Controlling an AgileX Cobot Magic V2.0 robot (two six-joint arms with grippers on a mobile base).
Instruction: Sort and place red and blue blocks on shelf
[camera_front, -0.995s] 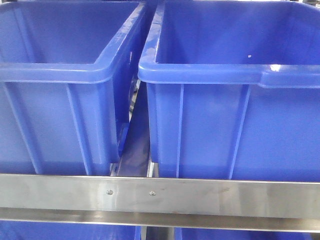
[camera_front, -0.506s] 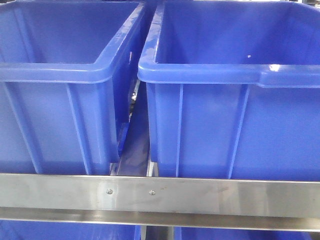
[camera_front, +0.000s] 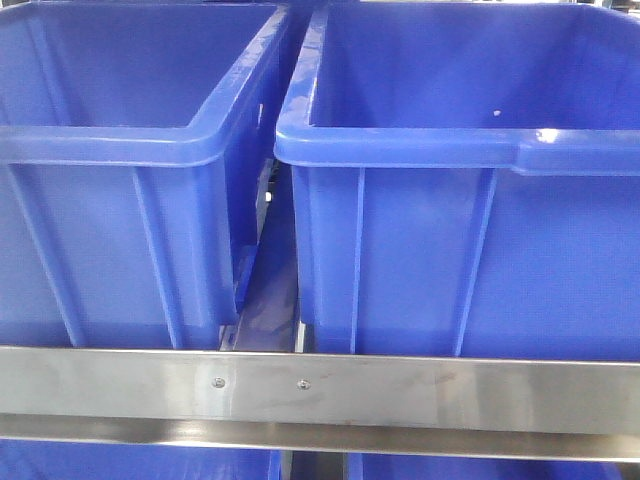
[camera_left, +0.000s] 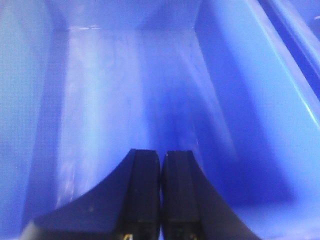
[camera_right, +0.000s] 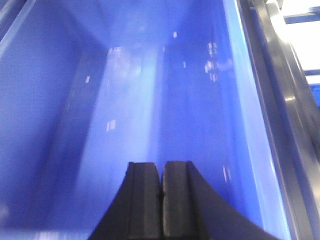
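Observation:
The red and blue blocks are out of view in every frame. The shelf shows in the front view as a brushed-steel front rail (camera_front: 320, 388) with two small screws. My left gripper (camera_left: 161, 152) is shut and empty, pointing into a large blue bin (camera_left: 125, 90). My right gripper (camera_right: 160, 164) is shut and empty, pointing into another large blue bin (camera_right: 150, 100). Neither gripper shows in the front view.
Two large blue plastic bins stand side by side on the shelf, left (camera_front: 110, 150) and right (camera_front: 460, 150), with a narrow gap (camera_front: 268, 290) between them. More blue bins show below the rail. A steel upright (camera_right: 287, 95) runs along the right bin's edge.
The front view has shifted very slightly; the bins and rail sit a few pixels higher and further left than before. Nothing else has moved.

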